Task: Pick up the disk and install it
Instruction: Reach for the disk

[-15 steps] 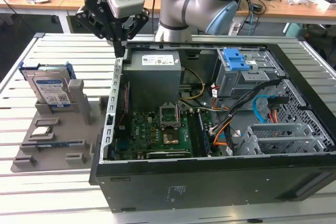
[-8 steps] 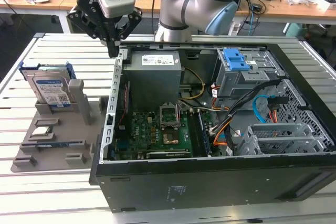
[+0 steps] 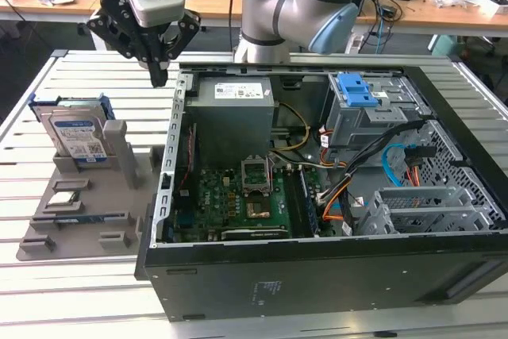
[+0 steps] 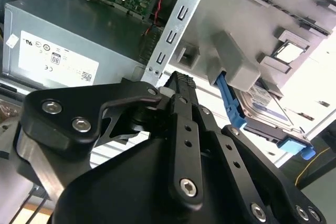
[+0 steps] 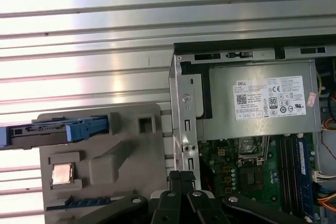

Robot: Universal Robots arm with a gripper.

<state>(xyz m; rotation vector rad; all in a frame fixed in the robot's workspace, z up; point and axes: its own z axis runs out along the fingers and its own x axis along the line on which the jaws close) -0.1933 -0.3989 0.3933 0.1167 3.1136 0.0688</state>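
Nearest stands the black side wall of the open computer case (image 3: 317,283), which lies on a slatted aluminium table (image 3: 79,307). Inside it, the green motherboard (image 3: 238,196) sits toward the exterior view's left and a silver drive cage (image 3: 429,208) toward the exterior view's right. Just beside the case on the exterior view's left lies a grey fixture plate (image 3: 143,196). Its pockets hold a processor chip (image 5: 62,174) and a memory module (image 5: 86,201). At the far end of that plate the disk (image 3: 75,134) stands upright in a slot with its white-and-blue label facing near and its blue frame around it. It appears edge-on in the first wrist view (image 5: 52,129). Farther back in the case are the grey power supply (image 3: 234,109) and, to the exterior view's right, a grey metal bay (image 3: 365,125) topped by a blue latch (image 3: 357,89). The gripper (image 3: 159,77) hangs above the case's far corner on the exterior view's left, beyond the disk and well apart from it. Its black fingers (image 5: 180,178) are pressed together with nothing between them. The arm (image 3: 302,5) rises behind the case, with cluttered desks (image 3: 429,5) farthest off.
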